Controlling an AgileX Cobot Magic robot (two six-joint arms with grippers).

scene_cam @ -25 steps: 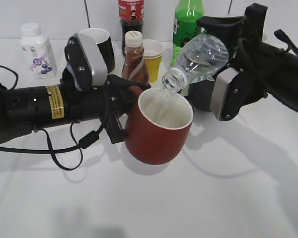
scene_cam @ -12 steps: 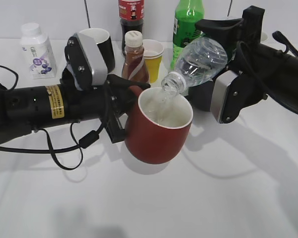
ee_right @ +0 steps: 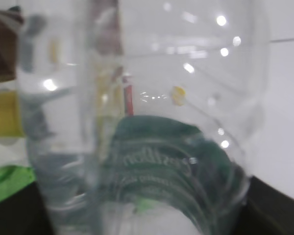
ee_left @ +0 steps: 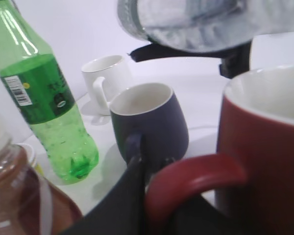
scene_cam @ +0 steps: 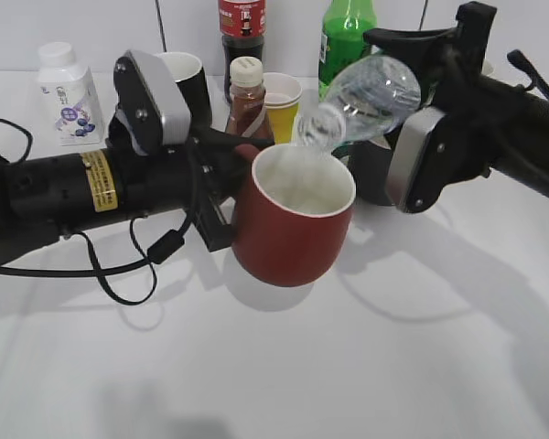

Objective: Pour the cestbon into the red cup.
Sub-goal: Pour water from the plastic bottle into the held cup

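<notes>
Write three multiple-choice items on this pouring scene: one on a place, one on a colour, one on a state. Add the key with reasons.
1. Where is the cestbon's mouth?
A. above the red cup's far rim
B. beside the white bottle
C. flat on the table

2. What colour is the inside of the red cup?
A. black
B. white
C. yellow

3. How is the red cup held?
A. standing free
B. lying tipped over
C. gripped at its handle by the left hand

Key: 1 A, the tilted neck hangs over the rim. 2 B, the exterior view shows a white lining. 3 C, the left wrist view shows a finger at the loop.
</notes>
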